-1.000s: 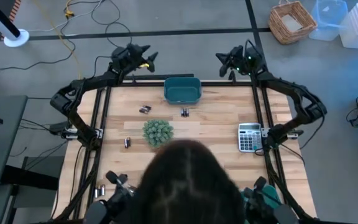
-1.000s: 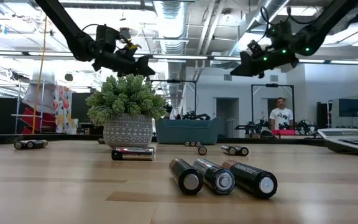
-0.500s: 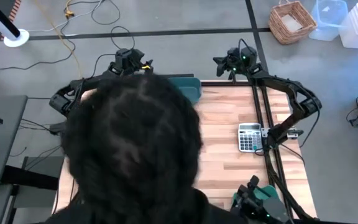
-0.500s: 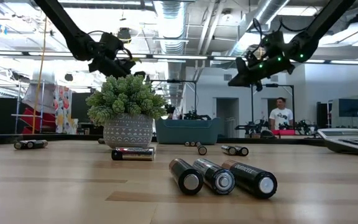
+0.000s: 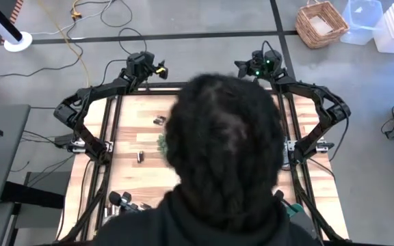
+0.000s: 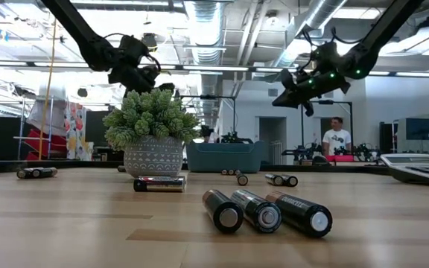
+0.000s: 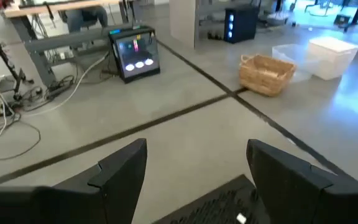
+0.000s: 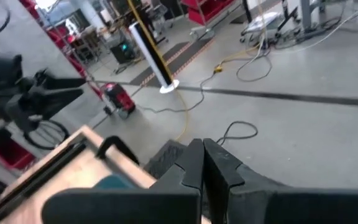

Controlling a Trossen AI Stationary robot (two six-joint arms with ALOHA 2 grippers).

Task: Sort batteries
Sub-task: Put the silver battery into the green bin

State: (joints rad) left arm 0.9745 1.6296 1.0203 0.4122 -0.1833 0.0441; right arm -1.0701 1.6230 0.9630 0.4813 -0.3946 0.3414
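Batteries lie loose on the wooden table: three dark cells side by side (image 6: 263,211) nearest the low camera, one (image 6: 159,183) by the plant pot, others (image 6: 36,173) (image 6: 281,179) farther off, and two spots (image 5: 159,120) (image 5: 140,156) show from above. The teal bin (image 6: 226,156) stands at the far edge. My left gripper (image 7: 194,165) is open, raised above the far left edge (image 5: 147,66). My right gripper (image 8: 202,163) is shut, raised above the far right edge (image 5: 254,67). Neither is near a battery.
A person's head (image 5: 224,143) hides the middle of the table from above, bin included. A potted plant (image 6: 153,141) stands left of centre, and a grey calculator (image 6: 423,168) lies at the right. A wicker basket (image 5: 322,24) and plastic boxes sit on the floor beyond.
Both grippers have tipped their fingers downward and sunk slightly. The person's head has swept across the high view from the near edge over the left half to the centre. The batteries have stayed where they were.
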